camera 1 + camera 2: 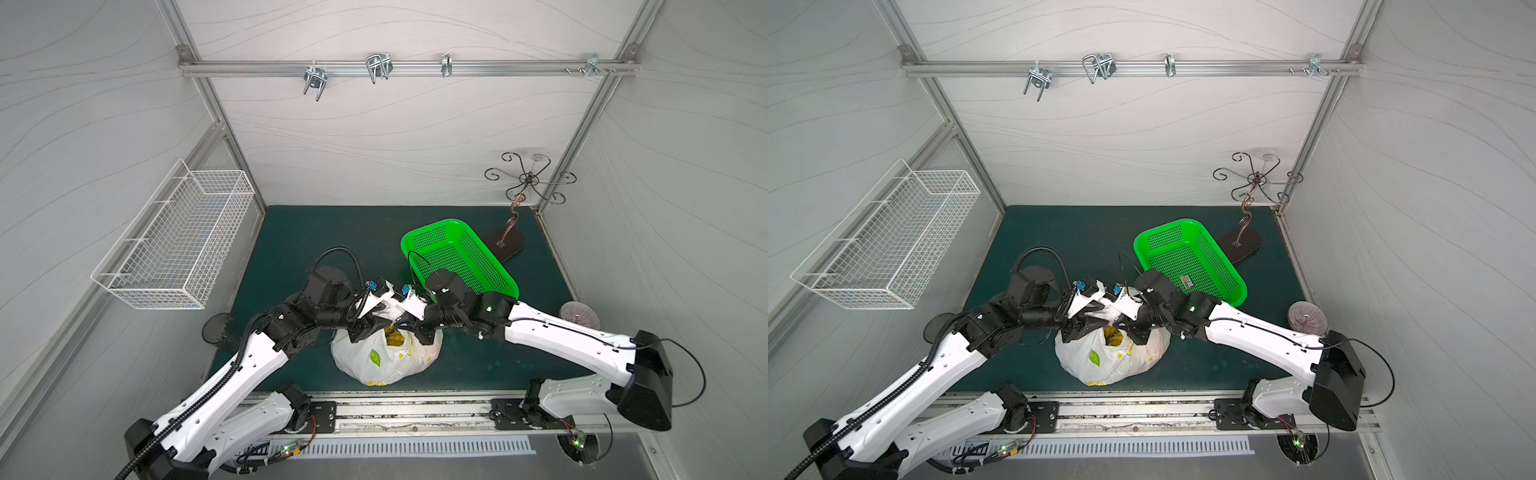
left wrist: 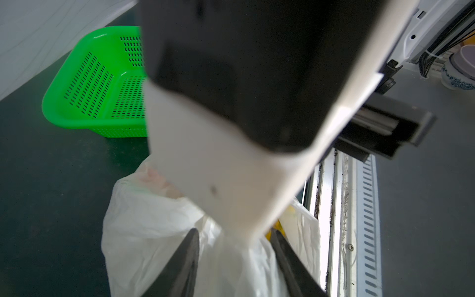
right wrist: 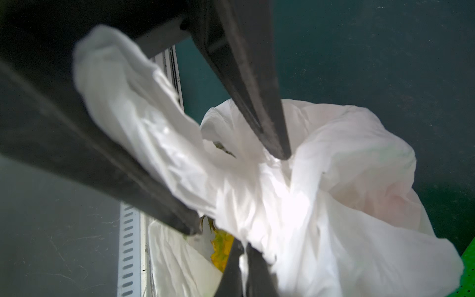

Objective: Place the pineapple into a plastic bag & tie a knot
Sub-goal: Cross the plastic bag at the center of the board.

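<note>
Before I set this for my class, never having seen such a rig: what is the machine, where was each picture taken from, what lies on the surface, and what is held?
It is a robot with two arms, each ending in a two-fingered gripper. Two pictures look down from overhead; the other two come from cameras on the wrists. On the dark green mat lie a white plastic bag, with the yellow pineapple showing inside, and a green tray. The right gripper pinches a strip of the bag; the left gripper stands open around another fold of it.
</note>
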### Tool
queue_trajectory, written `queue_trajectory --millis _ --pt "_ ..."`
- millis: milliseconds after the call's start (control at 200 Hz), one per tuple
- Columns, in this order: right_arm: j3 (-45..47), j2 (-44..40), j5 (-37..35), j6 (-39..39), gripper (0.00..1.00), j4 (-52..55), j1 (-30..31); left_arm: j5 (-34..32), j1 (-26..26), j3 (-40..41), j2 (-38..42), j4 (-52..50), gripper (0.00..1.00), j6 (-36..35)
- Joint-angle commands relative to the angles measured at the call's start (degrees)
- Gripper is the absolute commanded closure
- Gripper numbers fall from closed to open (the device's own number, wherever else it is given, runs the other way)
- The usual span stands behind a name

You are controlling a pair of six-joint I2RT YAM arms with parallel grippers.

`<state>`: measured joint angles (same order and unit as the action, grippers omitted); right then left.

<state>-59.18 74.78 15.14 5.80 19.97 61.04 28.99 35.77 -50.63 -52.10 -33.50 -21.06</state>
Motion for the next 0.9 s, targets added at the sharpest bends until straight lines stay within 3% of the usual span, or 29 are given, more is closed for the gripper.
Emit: queue_trajectory --millis 0,110,265,380,580,760,890 --pt "-0.06 -1.54 1.21 0.73 1.0 -1.4 0.39 -0.3 0.0 0.53 -1.05 0.39 0.63 -1.79" --pt "0.01 -1.88 1.21 0.71 1.0 -1.57 0.4 -1.07 -0.08 1.0 -1.08 0.3 0.7 -1.77" --pt "0.11 -2.04 1.21 0.59 1.0 -1.63 0.4 -0.15 -2.07 2.27 0.85 1.72 0.46 0.56" --pt "0.29 -2.22 1.38 0.4 1.0 -1.94 0.4 3.07 -4.85 4.25 2.76 3.69 0.4 2.42" --pt "0.03 -2.0 1.56 0.32 1.0 -2.1 0.4 6.29 -5.18 6.91 4.17 6.0 0.3 3.56" --pt "-0.06 -1.6 1.9 0.21 1.0 -1.97 0.4 9.16 -5.18 8.01 4.07 11.31 0.29 6.46" --pt "-0.16 -1.61 1.96 0.24 1.0 -2.01 0.4 9.24 -5.27 8.0 3.02 11.26 0.37 6.21"
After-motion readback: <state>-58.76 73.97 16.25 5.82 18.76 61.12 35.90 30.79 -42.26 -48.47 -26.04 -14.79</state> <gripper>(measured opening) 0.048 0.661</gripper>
